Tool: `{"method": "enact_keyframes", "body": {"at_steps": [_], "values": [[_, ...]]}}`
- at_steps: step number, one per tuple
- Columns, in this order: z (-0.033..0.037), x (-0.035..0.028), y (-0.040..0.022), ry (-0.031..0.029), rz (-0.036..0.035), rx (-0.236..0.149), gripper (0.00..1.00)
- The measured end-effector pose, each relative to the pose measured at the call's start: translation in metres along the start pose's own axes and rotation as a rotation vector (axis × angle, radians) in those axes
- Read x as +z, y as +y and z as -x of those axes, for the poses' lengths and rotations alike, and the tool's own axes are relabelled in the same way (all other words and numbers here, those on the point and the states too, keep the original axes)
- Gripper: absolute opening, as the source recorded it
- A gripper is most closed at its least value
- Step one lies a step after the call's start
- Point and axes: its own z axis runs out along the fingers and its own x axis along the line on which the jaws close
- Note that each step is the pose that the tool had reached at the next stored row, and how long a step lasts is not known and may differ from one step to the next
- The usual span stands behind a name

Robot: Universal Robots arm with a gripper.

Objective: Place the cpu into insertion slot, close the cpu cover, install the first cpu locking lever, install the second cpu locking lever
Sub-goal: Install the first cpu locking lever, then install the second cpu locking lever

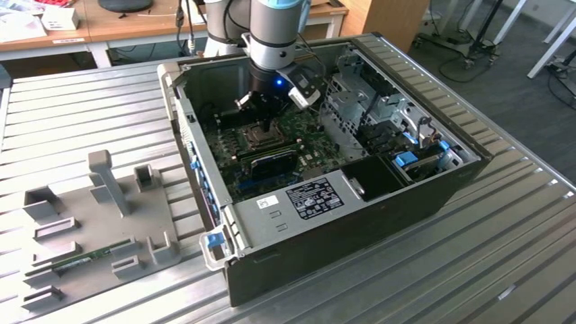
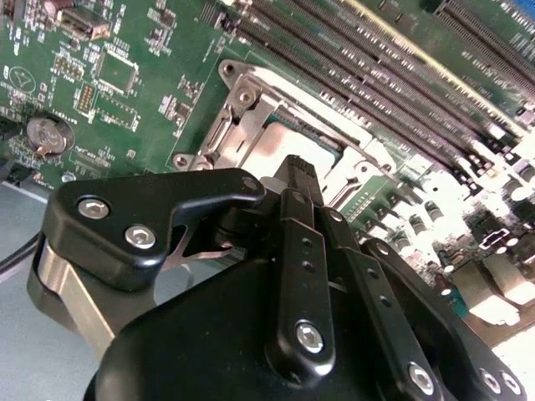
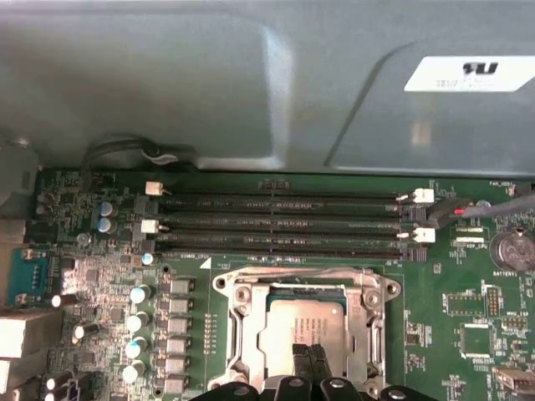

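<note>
Black jaws (image 3: 311, 357) come down right over the socket (image 3: 372, 294), and their tips look pressed together with nothing between them. In the second wrist view the jaws (image 2: 301, 171) hang just over the cpu (image 2: 280, 142). The cpu (image 3: 303, 322) lies flat inside the socket, its dull metal top showing. The silvery cover (image 3: 242, 322) lies down flat around the cpu, so the chip shows through the big hole in the middle. In the second wrist view the cover (image 2: 242, 134) frames the chip too.

Just past the socket run four long black memory slots (image 3: 280, 225) on the green board (image 3: 468, 301). Past those stands the grey wall of the case (image 3: 209, 92).

In the exterior view the arm (image 1: 270, 34) reaches down into the open case (image 1: 432, 196), with the jaws (image 1: 267, 127) over the socket (image 1: 255, 140). The case sits on a ribbed metal counter (image 1: 90, 115). Beside the case, on the exterior view's left, lies a grey tray (image 1: 99, 229) with a green memory stick (image 1: 83, 260) on it.
</note>
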Motion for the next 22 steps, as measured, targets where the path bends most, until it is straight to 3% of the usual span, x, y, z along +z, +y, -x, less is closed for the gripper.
{"method": "enact_keyframes", "body": {"at_steps": [7, 22], "values": [[0.0001, 0.0004, 0.0037, 0.0000, 0.0001, 0.000, 0.11], [0.0001, -0.0030, 0.0041, 0.0002, -0.0003, 0.000, 0.11]]}}
